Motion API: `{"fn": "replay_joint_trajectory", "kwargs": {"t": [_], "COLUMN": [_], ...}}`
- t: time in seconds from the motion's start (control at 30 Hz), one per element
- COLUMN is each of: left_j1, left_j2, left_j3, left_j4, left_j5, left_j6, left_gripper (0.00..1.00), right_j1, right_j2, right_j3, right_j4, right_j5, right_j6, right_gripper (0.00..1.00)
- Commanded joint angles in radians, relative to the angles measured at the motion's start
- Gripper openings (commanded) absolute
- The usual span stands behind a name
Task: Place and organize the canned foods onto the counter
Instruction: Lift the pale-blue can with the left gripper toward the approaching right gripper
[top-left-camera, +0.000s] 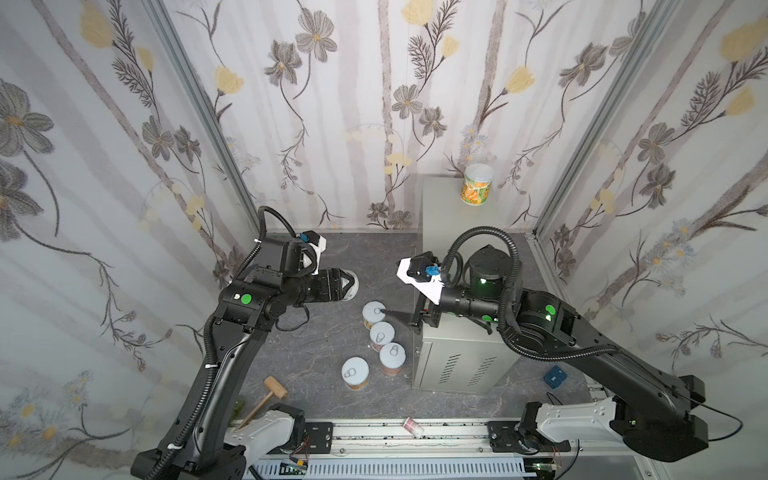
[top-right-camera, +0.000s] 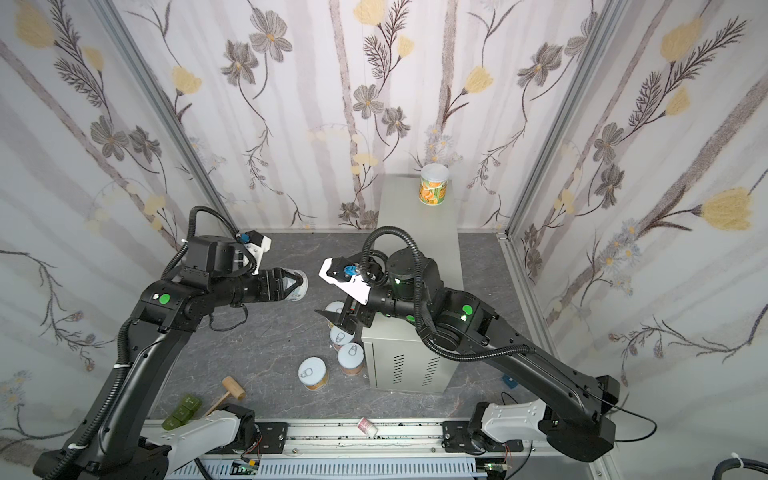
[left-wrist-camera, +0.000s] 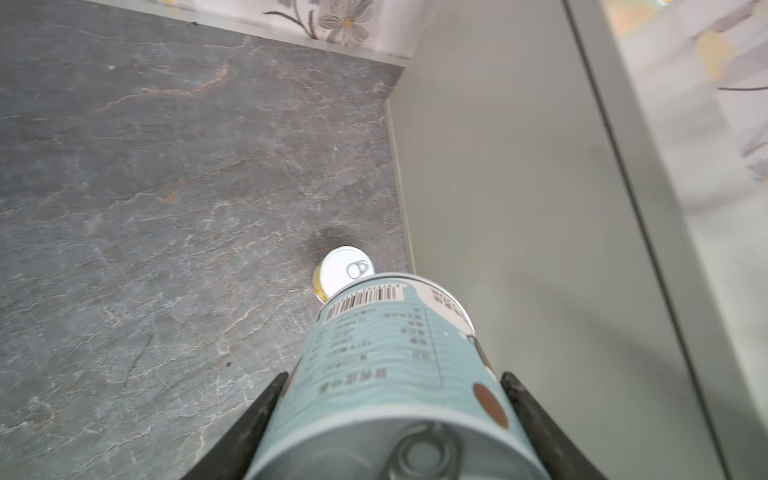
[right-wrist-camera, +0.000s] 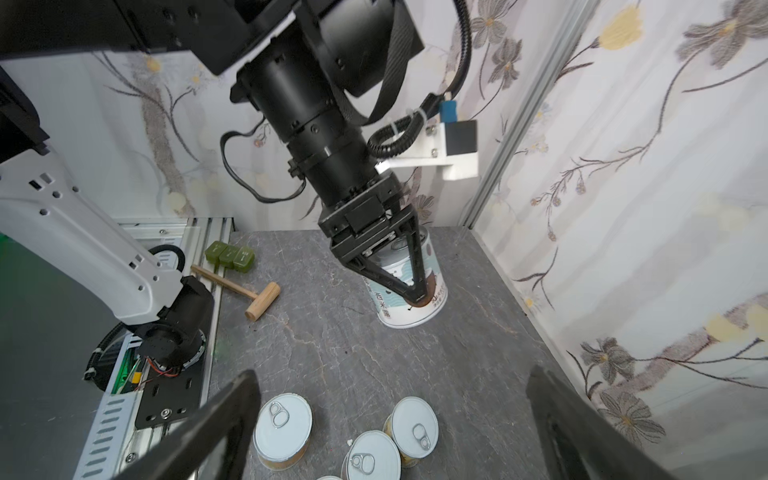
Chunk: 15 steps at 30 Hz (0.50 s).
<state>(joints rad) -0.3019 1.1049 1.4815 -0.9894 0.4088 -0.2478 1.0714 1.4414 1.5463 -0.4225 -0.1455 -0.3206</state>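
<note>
**Top views.** Left pincer (top-left-camera: 348, 283), clenched on pale blue can (top-left-camera: 354, 291); can tilted, over floor (top-left-camera: 316, 353), left of surface (top-left-camera: 449, 216). Right pincer (top-left-camera: 399, 321), released and spread wide, high beside left edge of surface, one fingertip over farthest floor can. Orange can (top-left-camera: 476, 184) (top-right-camera: 434, 184) upright at far end of surface top. Four cans (top-left-camera: 355, 373) upright on floor, just left of surface.

**Left wrist.** Pale blue can (left-wrist-camera: 395, 365) gripped between both fingers (left-wrist-camera: 266, 411), barcode uppermost. Yellow can (left-wrist-camera: 345, 270) on floor beyond, beside surface wall (left-wrist-camera: 519, 208).

**Right wrist.** Right pincer (right-wrist-camera: 395, 419) gaping above three cans (right-wrist-camera: 282, 428). Left pincer (right-wrist-camera: 415, 286) with its can beyond. Wooden mallet (right-wrist-camera: 262, 299) and green blocks (right-wrist-camera: 230, 255) at near left of floor.
</note>
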Motion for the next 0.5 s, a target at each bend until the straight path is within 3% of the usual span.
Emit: {"fn": "replay_joint_trajectory", "kwargs": {"t": [0.0,0.2,0.47], "left_j1": [0.000,0.001,0.000], "left_j2": [-0.023,-0.065,-0.101], "left_j3": [0.041,0.063,0.059], "left_j4": [-0.025,-0.020,-0.036], "left_j5": [0.187,0.367,0.439], "left_j6": [0.041,0.048,0.068], "left_gripper": [0.47,0.48,0.48], "right_j1": [0.033,0.073,0.097], "right_j2": [0.052,0.135,0.219], "right_j3": [0.044,0.101,0.134], "right_j4": [-0.049,-0.072,-0.061], "right_j5": [0.047,0.081,0.143], "right_j6": [-0.069,-0.098,-0.103], "right_gripper": [1.00,1.00,1.00]}}
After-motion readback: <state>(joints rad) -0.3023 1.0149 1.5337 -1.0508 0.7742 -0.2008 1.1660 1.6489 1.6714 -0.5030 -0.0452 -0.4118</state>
